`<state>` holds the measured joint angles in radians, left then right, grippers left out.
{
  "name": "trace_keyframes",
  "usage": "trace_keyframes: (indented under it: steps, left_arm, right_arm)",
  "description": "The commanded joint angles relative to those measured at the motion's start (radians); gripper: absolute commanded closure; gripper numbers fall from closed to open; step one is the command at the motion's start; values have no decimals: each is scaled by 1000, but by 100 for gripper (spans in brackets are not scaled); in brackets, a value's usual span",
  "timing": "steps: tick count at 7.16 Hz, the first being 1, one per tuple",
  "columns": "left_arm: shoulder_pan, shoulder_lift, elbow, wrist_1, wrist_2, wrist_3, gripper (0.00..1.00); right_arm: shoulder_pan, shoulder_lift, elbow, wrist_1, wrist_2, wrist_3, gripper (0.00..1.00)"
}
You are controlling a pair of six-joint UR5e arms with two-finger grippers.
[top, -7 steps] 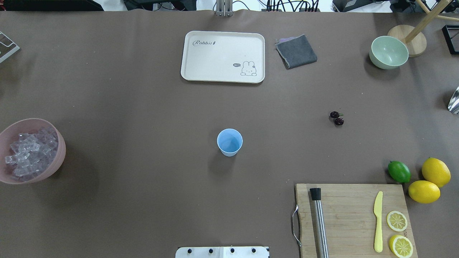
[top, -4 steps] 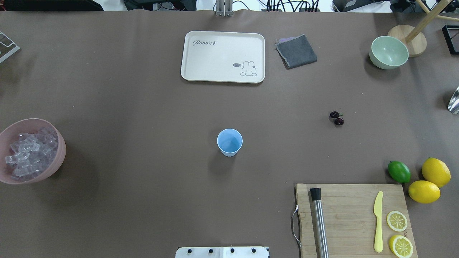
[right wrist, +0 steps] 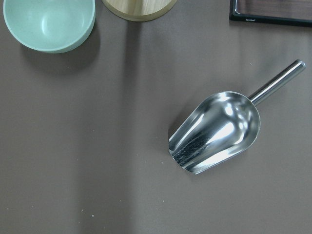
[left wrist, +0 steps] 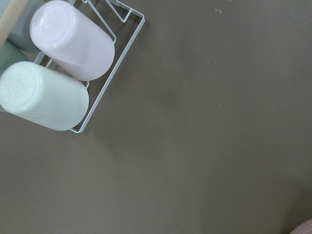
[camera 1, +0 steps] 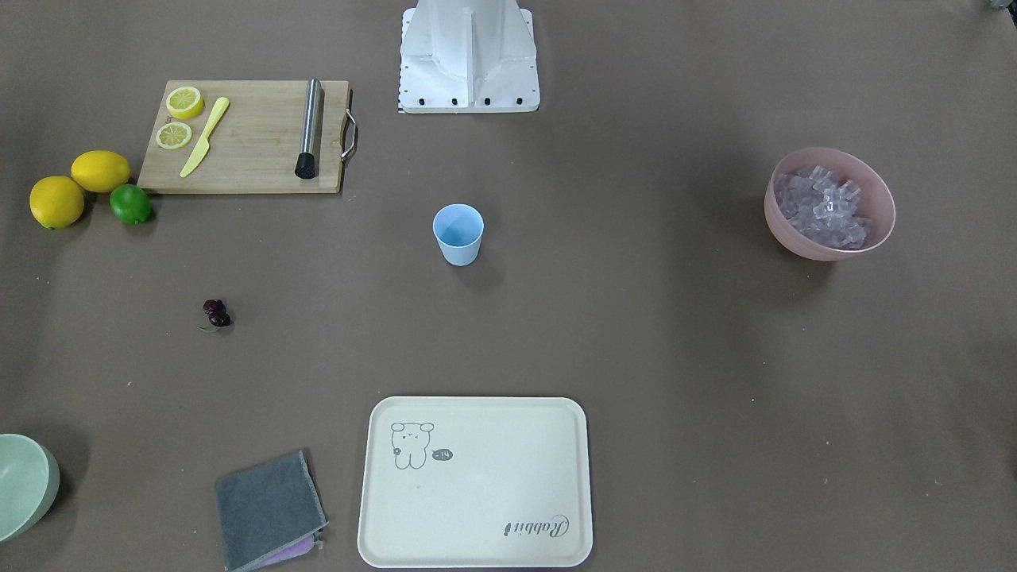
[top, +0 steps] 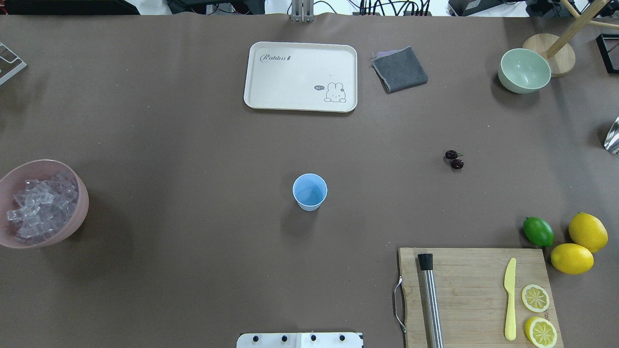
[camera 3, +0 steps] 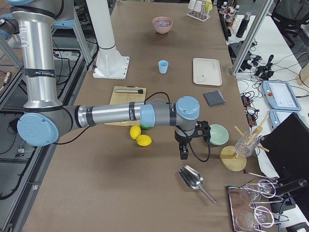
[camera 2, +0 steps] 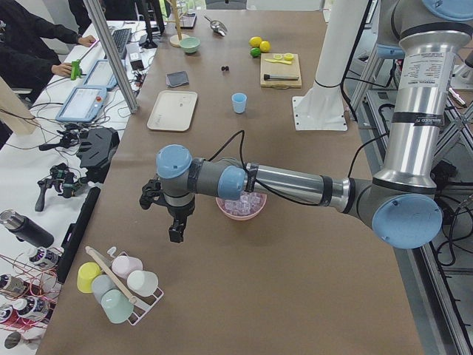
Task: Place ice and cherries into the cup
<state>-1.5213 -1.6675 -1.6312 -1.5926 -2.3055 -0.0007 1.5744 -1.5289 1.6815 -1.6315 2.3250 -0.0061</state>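
Observation:
The light blue cup (top: 310,192) stands upright and empty-looking at the table's middle; it also shows in the front view (camera 1: 458,233). The dark cherries (top: 454,159) lie on the table to its right, far apart from it. The ice (top: 41,205) fills a pink bowl (top: 82,193) at the left edge. My left gripper (camera 2: 176,233) hangs beyond the pink bowl, over bare table near a cup rack. My right gripper (camera 3: 184,153) hangs near the green bowl and a metal scoop. Both show only in the side views, so I cannot tell whether they are open or shut.
A cream tray (top: 301,76), a grey cloth (top: 399,69) and a pale green bowl (top: 524,70) stand at the far side. A cutting board (top: 476,295) with muddler, knife and lemon slices, a lime (top: 538,231) and two lemons are near right. A metal scoop (right wrist: 214,131) lies under the right wrist.

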Motion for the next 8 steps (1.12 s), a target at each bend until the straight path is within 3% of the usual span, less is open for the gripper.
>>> trace_keyframes:
  steps: [1, 5, 8]
  left_arm:
    - [-6, 6, -18, -12, 5, -1, 1]
    - [-13, 14, 22, -52, 11, 7, 1]
    - [-13, 87, 11, -187, 9, -1, 1]
  right_arm:
    - [1, 12, 3, 1, 1, 0, 0]
    - [1, 10, 3, 1, 22, -2, 0]
    - [1, 9, 4, 1, 24, 0, 0]
